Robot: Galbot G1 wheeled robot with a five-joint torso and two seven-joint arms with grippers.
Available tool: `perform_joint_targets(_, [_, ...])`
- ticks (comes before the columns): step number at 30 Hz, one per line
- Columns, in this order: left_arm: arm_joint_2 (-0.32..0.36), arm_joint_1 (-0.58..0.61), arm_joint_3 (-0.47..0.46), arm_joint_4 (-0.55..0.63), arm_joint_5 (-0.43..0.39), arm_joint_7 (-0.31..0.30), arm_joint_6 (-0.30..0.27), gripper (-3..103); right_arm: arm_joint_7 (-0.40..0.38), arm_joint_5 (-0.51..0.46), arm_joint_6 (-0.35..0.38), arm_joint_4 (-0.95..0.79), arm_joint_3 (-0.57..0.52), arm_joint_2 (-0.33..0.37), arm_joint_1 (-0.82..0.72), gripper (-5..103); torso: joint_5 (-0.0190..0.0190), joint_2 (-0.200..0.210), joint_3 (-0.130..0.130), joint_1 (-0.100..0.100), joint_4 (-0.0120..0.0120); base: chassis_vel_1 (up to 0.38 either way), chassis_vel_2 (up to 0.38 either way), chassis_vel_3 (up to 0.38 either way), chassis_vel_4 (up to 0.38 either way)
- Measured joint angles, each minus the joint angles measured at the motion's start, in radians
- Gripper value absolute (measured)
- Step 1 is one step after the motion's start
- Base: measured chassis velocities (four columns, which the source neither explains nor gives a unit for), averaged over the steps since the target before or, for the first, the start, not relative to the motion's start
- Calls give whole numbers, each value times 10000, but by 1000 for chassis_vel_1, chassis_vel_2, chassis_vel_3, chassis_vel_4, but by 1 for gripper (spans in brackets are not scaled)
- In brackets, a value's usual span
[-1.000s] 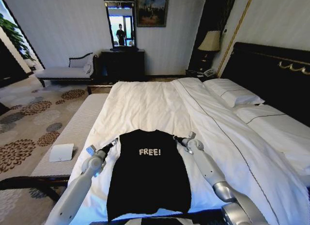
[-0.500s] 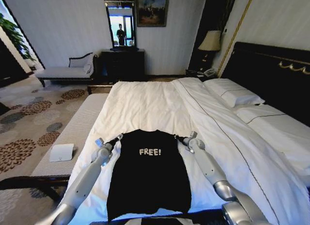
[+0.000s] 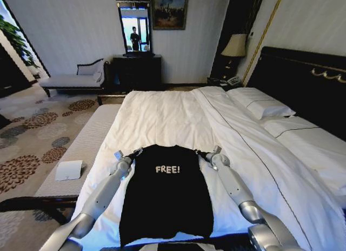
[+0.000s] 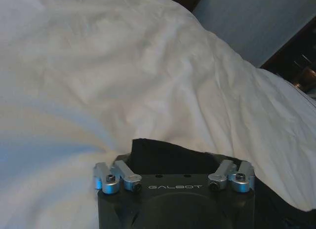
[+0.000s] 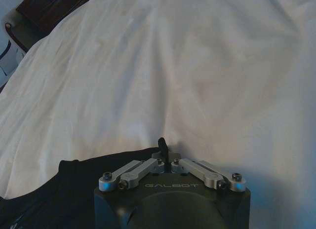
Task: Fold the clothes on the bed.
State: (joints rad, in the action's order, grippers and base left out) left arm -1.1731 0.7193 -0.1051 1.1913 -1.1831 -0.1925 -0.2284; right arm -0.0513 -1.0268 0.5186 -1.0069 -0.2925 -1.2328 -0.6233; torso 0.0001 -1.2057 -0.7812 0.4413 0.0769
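On the bed (image 3: 162, 118), from the head view, the shirt (image 3: 166, 194) lies flat near the foot edge, with the left gripper (image 3: 133, 152) and right gripper (image 3: 199, 152) at its shoulder corners. It looks light, soft and limp; the shoulders seem the best hold. The left wrist view shows spread fingers over black cloth. The right wrist view shows fingers closed, seemingly pinching the hem.

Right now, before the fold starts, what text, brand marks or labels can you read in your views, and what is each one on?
"FREE!": white lettering on the chest of the black short-sleeved T-shirt lying on the white bed.
"GALBOT": on the black body behind the left gripper, left wrist view.
"GALBOT": on the black body behind the right gripper, right wrist view.
The flat white object on the bench shows no readable text.
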Motion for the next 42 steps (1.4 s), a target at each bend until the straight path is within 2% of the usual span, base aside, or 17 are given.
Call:
perform_joint_targets(3, [-89,-49,63,-41,114,2,57,64,-8,8,-5,-2,5,-11,2,1,-1,0,0,-1,2,0,0,0,0])
perform_joint_targets(4, [-89,-49,63,-41,114,2,57,64,-8,8,-5,-2,5,-11,2,1,-1,0,0,-1,2,0,0,0,0])
perform_joint_targets(7, [-85,-55,65,-46,197,-2,98,47,-14,15,-7,-11,12,-12,1,1,-1,0,0,-1,2,0,0,0,0])
perform_joint_targets(9, [-75,-55,59,-57,239,-1,109,47,-14,16,-8,-11,12,-12,2,1,-1,0,0,-1,2,0,0,0,0])
perform_joint_targets(11, [-46,-52,11,-101,303,-1,140,36,-14,22,-12,19,12,-20,24,1,-2,0,0,-2,1,0,0,0,0])
perform_joint_targets(12, [-46,-52,11,-101,303,-1,140,36,-14,22,-12,19,12,-20,24,1,-2,0,0,-2,1,0,0,0,0])
perform_joint_targets(16, [58,-36,-35,-102,331,-16,184,15,-7,54,-28,76,19,-61,58,1,-2,0,0,-2,2,0,0,0,0])
perform_joint_targets(18, [61,-37,-37,-101,342,-18,194,15,-5,60,-30,77,20,-70,58,1,-2,0,1,-2,2,0,0,0,0])
perform_joint_targets(21, [58,-40,-28,-98,428,-32,212,2,-1,69,-33,77,22,-83,58,1,-2,0,1,-2,3,0,0,0,0])
perform_joint_targets(28, [116,39,0,78,503,-44,231,1,-4,64,-35,-40,17,-68,41,1,-2,0,0,-2,2,0,0,0,0])
perform_joint_targets(34, [447,88,-3,717,597,43,402,1,-77,-79,-51,-596,34,101,-49,1,-2,-1,1,-2,2,0,0,0,0])
perform_joint_targets(42, [793,-429,128,1318,174,-26,431,1,-318,-132,-311,-1224,430,278,324,1,-1,-2,0,-2,2,0,0,0,0])
